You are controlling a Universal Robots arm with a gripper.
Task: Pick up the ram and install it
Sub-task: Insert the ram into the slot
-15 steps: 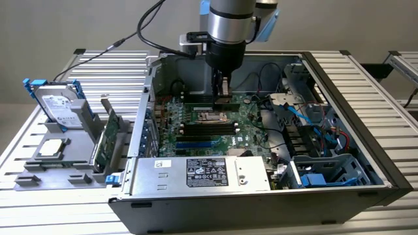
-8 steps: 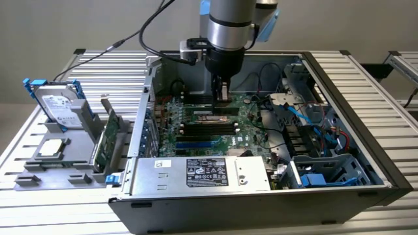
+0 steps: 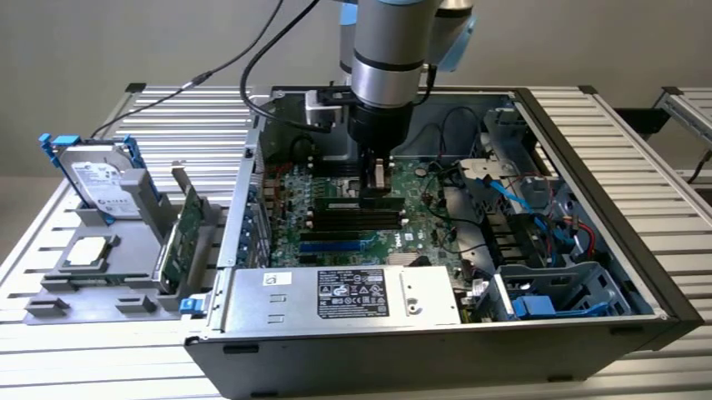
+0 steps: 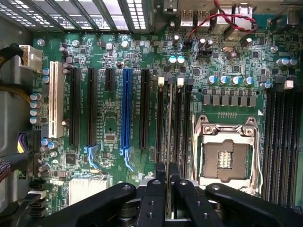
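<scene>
My gripper: nearly closed, pinching the ram at its upper edge so it stands on edge.
Ram: lined up lengthwise with the black slots on the motherboard, so it can go straight in.
Seating: I cannot tell.

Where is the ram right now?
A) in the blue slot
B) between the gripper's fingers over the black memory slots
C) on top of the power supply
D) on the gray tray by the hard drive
B: the ram sits edge-on in the gripper, over the memory slots beside the CPU socket.
</scene>
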